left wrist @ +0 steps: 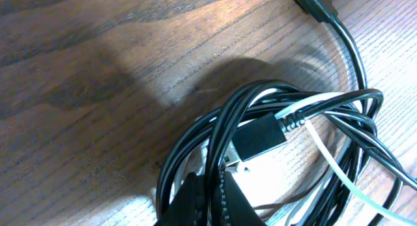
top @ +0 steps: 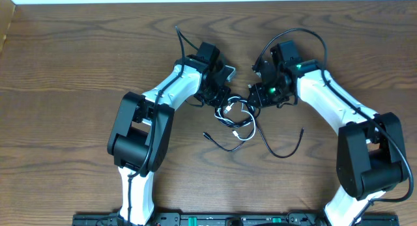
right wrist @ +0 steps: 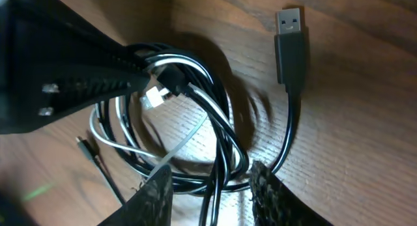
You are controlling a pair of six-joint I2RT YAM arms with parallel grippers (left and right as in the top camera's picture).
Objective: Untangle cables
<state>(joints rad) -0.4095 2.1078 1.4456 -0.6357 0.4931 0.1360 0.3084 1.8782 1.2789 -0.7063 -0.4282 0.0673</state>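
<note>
The tangle sits mid-table between both arms. The black cable coils in several loops, with loose ends trailing toward the front. The white cable threads through the coil. My left gripper is at the tangle's left edge, and the left wrist view shows it shut on strands of the black cable, with the white cable running beside them. My right gripper is at the tangle's right edge. It is open and straddles black cable strands without pinching them. A USB plug lies flat nearby.
Bare wooden table surrounds the tangle. Thicker black arm cables arch over the right wrist. The table's far edge runs along the top, and a black rail lies at the front.
</note>
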